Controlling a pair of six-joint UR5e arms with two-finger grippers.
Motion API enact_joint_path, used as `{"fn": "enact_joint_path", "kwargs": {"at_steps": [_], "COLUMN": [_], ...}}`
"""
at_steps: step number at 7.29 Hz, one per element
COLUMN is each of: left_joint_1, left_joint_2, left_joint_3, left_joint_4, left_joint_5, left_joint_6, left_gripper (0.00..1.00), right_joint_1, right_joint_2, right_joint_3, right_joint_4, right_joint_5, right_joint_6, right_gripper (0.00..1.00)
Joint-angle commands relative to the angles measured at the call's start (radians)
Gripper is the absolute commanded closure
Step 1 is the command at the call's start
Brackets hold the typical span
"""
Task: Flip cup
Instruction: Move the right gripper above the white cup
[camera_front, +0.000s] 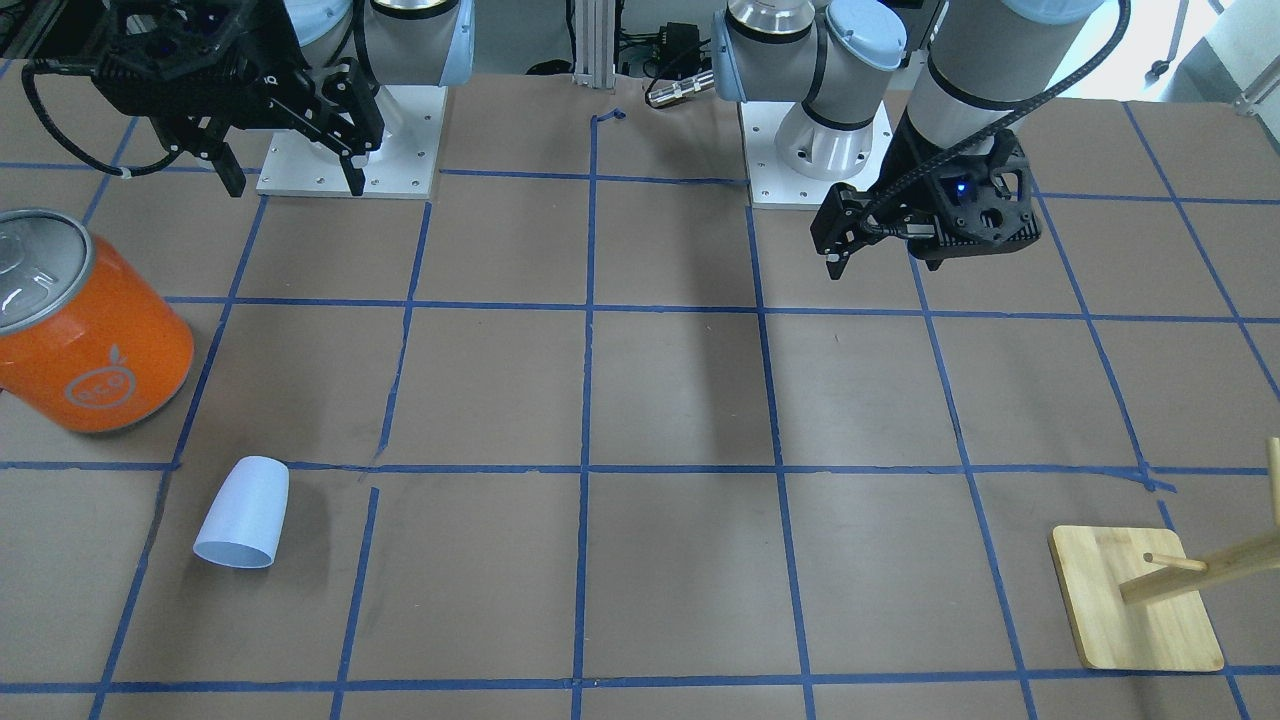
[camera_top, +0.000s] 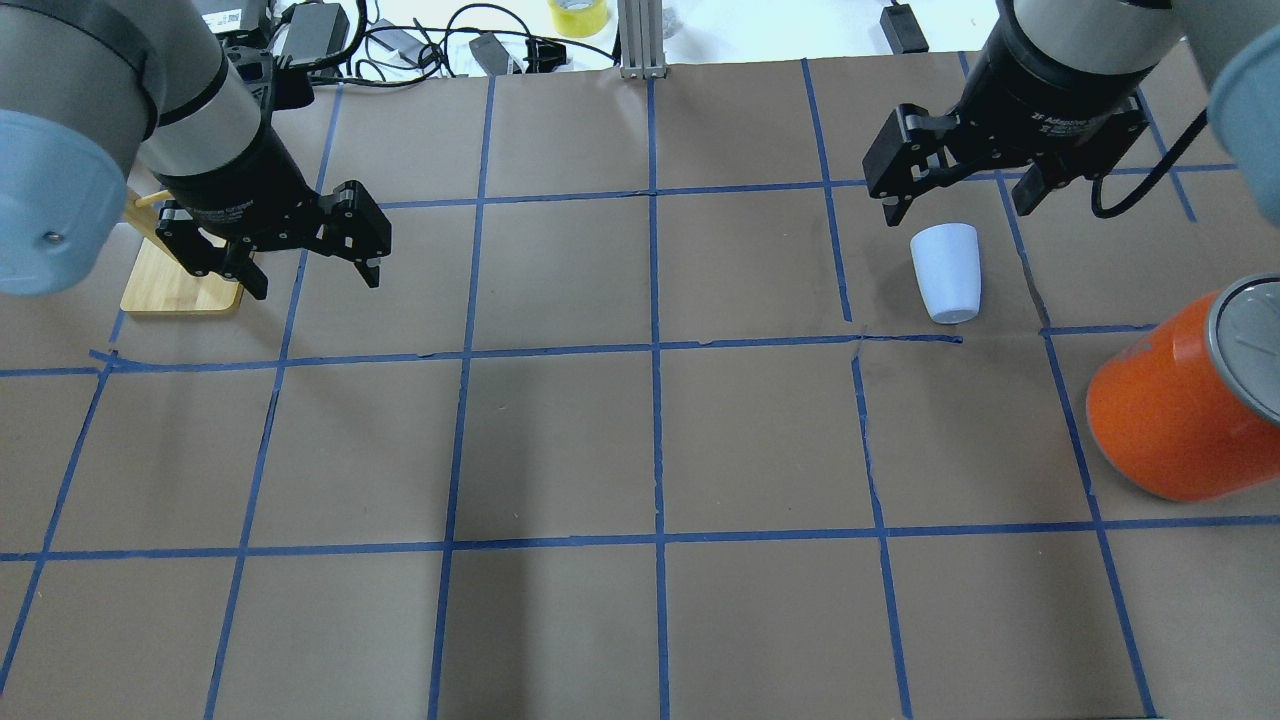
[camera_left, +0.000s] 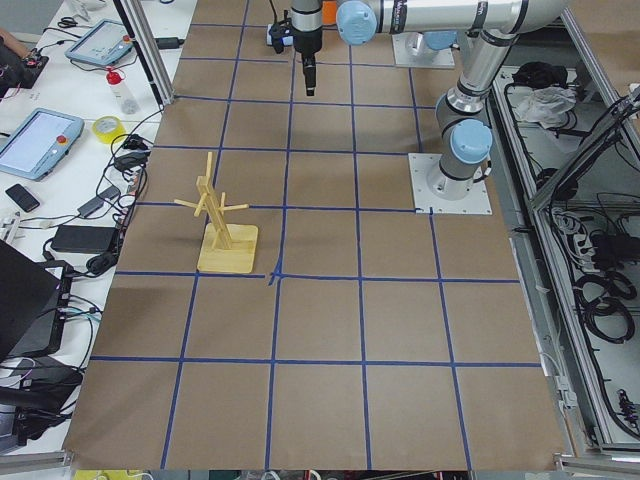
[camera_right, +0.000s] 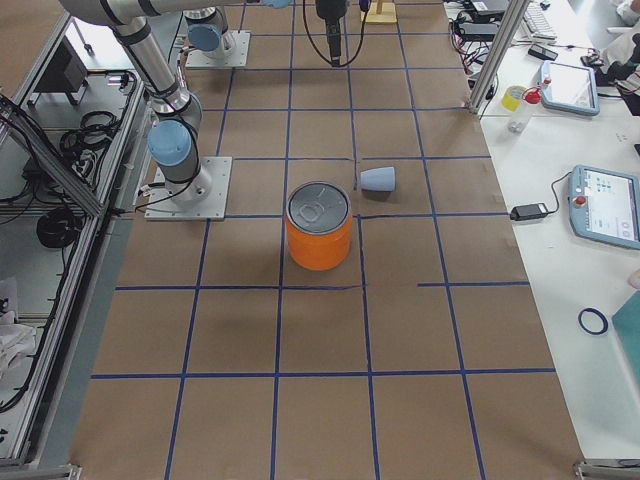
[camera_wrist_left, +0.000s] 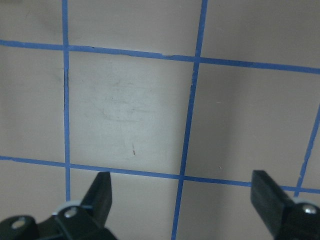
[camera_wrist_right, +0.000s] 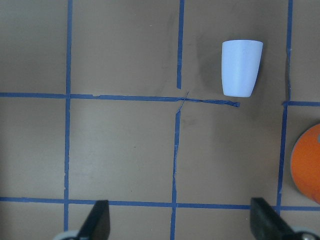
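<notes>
Black-fingered, the right hand (camera_top: 960, 205) hangs above the surface (camera_top: 560, 440) with its fingers spread wide, gripping and touching nothing. The cup (camera_top: 948, 272) lies on its side on the brown paper. In the overhead view it is at 6 o'clock from that hand, with its wide end pointing to 12 o'clock. The left hand (camera_top: 315, 280) is likewise wide apart and empty, well away at the cup's 9 o'clock. An orange can (camera_top: 1160, 420) stands at the cup's 4 o'clock, cut off by the frame edge. A wooden stand (camera_top: 180, 295) at the left hand's 9 o'clock is largely hidden behind that arm. The cup's inside cannot be made out.
</notes>
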Motion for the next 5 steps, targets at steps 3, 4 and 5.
{"fn": "enact_joint_path", "kwargs": {"at_steps": [3, 4, 5], "left_joint_1": [0.000, 0.000, 0.000], "left_joint_2": [0.000, 0.000, 0.000], "left_joint_3": [-0.001, -0.001, -0.001], "left_joint_4": [0.000, 0.000, 0.000], "left_joint_5": [0.002, 0.002, 0.000], "left_joint_6": [0.002, 0.000, 0.000], "left_gripper": [0.00, 0.00, 0.00], "right_joint_1": [0.002, 0.000, -0.003], "right_joint_2": [0.007, 0.010, 0.016], "right_joint_3": [0.016, 0.021, 0.024], "right_joint_4": [-0.005, 0.002, -0.008], "right_joint_5": [0.000, -0.006, -0.006], "right_joint_6": [0.005, 0.004, 0.002], "right_gripper": [0.00, 0.00, 0.00]}}
